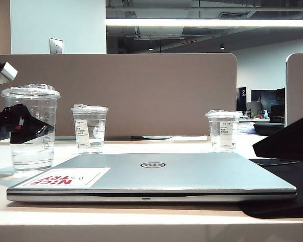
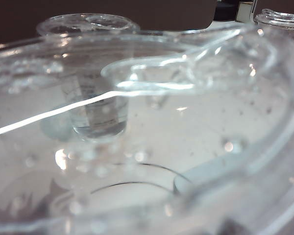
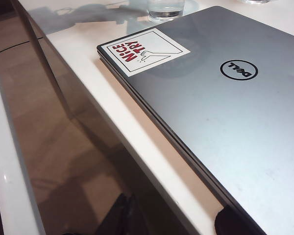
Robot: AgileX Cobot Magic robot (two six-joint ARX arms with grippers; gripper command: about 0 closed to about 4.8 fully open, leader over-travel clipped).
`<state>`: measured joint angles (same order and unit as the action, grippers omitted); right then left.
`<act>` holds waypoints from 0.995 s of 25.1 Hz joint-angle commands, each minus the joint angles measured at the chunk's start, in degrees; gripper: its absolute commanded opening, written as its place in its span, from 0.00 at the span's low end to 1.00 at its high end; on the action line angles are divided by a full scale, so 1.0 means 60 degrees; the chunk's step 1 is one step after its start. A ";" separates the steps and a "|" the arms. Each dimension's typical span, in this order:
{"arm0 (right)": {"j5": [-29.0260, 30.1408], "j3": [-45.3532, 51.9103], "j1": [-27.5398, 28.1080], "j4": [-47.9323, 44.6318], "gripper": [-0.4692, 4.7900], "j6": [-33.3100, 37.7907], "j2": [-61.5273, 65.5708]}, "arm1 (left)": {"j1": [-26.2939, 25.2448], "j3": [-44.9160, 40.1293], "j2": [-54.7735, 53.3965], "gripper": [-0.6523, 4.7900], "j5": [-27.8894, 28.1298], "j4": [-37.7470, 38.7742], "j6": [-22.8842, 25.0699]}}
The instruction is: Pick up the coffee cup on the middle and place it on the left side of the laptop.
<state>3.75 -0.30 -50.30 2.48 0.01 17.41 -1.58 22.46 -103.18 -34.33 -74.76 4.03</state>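
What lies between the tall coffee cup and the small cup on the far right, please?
In the exterior view, one labelled cup stands between the coffee cup and the far-right cup.

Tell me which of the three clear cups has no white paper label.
The coffee cup, the tallest one, left of the laptop with the left gripper around it. The two shorter cups behind the laptop each carry a white label.

Table (image 1: 141, 218): white top in front of me, carrying everything listed below.
Laptop (image 1: 156, 177): silver, lid shut, lying flat at the near middle, with a "NICE TRY" sticker on the corner toward my left.
Coffee cup (image 1: 33, 101): tall and clear, with its base on the tabletop just left of the laptop.
Labelled cup (image 1: 89, 128): behind the laptop, on my left.
Second labelled cup (image 1: 223, 130): behind the laptop, on my right.
Black mat (image 1: 280, 199): under the laptop's right corner.
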 commanded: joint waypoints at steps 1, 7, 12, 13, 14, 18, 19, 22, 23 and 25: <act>0.0040 0.0036 -0.0004 -0.0168 0.08 -0.0004 -0.0018 | -0.0018 -0.0033 0.0058 1.00 -0.0073 -0.0259 -0.0204; 0.0040 0.0036 -0.0004 -0.0168 0.08 -0.0004 -0.0018 | -0.0018 -0.0255 0.0087 1.00 -0.0273 -0.0288 -0.0342; 0.0040 0.0036 -0.0004 -0.0168 0.08 -0.0004 -0.0018 | -0.0029 -0.0823 0.0412 1.00 -0.0321 -0.0590 -0.0488; 0.0040 0.0036 0.0000 -0.0168 0.08 -0.0004 -0.0018 | -0.0066 -0.0962 0.0495 1.00 -0.0321 -0.0769 -0.0492; 0.0044 0.0036 0.0000 -0.0168 0.08 -0.0004 -0.0025 | -0.0171 -0.1271 0.0688 1.00 -0.0295 -0.1133 -0.0492; 0.0044 0.0036 0.0011 -0.0168 0.08 -0.0004 -0.0029 | -0.0652 -0.1960 0.1293 1.00 -0.0324 -0.1202 -0.0517; 0.0040 0.0036 0.0015 -0.0168 0.08 -0.0004 -0.0029 | -0.0765 -0.2160 0.1453 1.00 -0.0321 -0.1206 -0.0608; 0.0044 0.0036 0.0153 -0.0168 0.08 -0.0004 -0.0033 | -0.0958 -0.2699 0.2025 1.00 -0.0328 -0.1253 -0.0831; 0.0044 0.0036 0.0229 -0.0168 0.08 -0.0004 -0.0044 | -0.0958 -0.2874 0.2229 1.00 -0.0321 -0.1279 -0.0838; 0.0044 0.0036 0.0466 -0.0164 0.08 -0.0004 -0.0149 | -0.0958 -0.3289 0.2812 1.00 -0.0331 -0.1279 -0.0994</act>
<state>3.75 -0.30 -48.18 2.50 0.03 17.02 -7.27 4.19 -88.42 -35.90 -81.28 -0.82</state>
